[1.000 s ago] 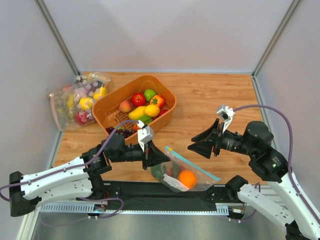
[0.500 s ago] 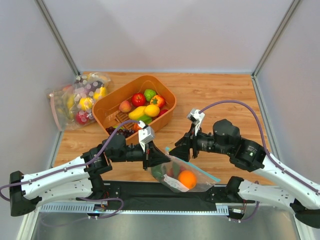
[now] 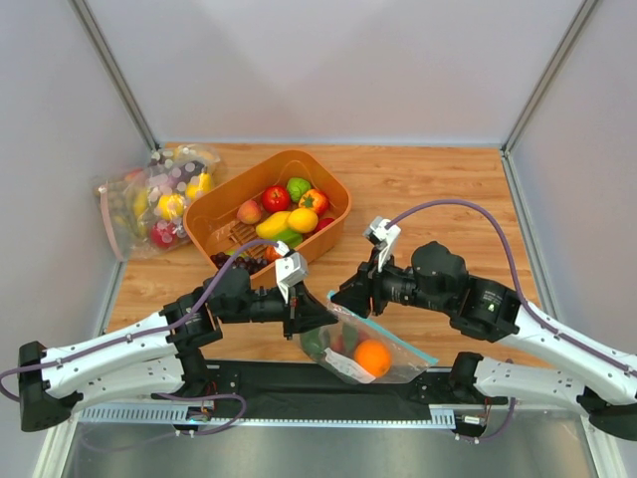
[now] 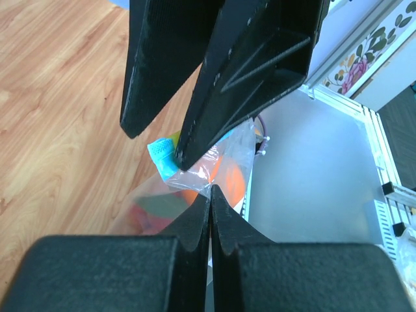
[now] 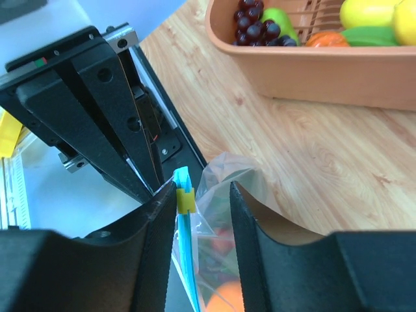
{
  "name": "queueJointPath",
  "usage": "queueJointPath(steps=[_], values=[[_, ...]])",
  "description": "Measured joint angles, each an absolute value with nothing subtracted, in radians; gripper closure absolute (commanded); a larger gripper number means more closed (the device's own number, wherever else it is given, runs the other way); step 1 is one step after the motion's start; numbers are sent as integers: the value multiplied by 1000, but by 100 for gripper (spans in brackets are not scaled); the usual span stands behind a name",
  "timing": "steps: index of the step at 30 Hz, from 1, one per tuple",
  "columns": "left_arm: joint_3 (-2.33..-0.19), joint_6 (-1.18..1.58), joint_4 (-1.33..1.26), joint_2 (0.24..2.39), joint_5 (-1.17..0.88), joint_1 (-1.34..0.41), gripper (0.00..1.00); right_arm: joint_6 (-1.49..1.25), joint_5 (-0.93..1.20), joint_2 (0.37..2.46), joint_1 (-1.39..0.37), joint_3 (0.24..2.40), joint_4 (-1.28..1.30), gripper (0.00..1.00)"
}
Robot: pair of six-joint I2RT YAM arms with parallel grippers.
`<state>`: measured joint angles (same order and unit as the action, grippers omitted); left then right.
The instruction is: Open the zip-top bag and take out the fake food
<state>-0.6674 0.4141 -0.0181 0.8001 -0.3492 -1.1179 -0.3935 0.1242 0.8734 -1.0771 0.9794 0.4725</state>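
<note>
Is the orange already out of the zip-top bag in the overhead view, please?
No, the orange sits inside the zip-top bag, visible through its clear plastic.

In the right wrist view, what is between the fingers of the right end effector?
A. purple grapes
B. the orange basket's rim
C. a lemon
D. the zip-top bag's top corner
D: the clear corner of the zip-top bag, with its teal strip, sits between the fingers of the right end effector; the grapes lie in the basket behind.
</note>
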Motion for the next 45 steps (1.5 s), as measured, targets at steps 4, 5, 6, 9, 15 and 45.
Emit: queueJointPath(steps=[4, 5, 6, 9, 15, 45], values=[[-667, 414, -18, 794, -346, -1118, 100, -391, 101, 853, -1078, 987, 475, 65], [-667, 414, -18, 794, -346, -1118, 100, -390, 96, 850, -1078, 990, 475, 68], [-667, 414, -17, 793, -346, -1118, 100, -391, 94, 847, -1078, 991, 474, 71], [-667, 413, -17, 793, -346, -1118, 100, -390, 96, 847, -1078, 991, 474, 73], [-667, 413, -16, 793, -342, -1118, 100, -391, 125, 858, -1078, 991, 474, 62], [-682, 368, 154, 672, -190, -1118, 34, -394, 196, 842, -1079, 988, 446, 100]])
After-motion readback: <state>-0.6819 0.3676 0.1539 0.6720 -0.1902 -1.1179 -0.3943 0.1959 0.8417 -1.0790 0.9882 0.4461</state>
